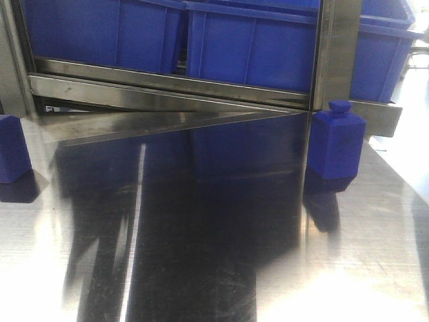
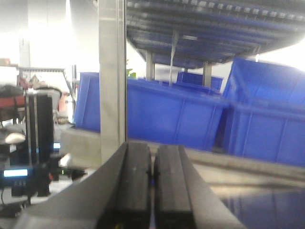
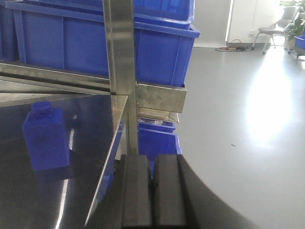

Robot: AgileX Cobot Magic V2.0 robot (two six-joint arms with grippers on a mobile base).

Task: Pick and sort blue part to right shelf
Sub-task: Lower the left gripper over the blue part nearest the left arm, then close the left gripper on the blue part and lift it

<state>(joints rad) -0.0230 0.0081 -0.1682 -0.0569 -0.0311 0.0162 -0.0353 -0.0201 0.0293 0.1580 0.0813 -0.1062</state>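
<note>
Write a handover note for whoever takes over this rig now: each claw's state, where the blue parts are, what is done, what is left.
Left claw: shut, empty.
Right claw: shut, empty.
Blue part: upright on the steel table, beside the shelf post. A second blue block stands at the table's left edge, partly out of frame.
Done: nothing grasped yet.
Left: open a claw, pick the part, sort it to the right shelf.

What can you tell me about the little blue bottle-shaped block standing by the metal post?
The matte deep-blue bottle-shaped block has a square body, sloped shoulders and a small knob on top. It looks like solid plastic. It stands upright on the shiny steel table, just in front of the upright steel shelf post. Only the table touches it; nothing holds it.
</note>
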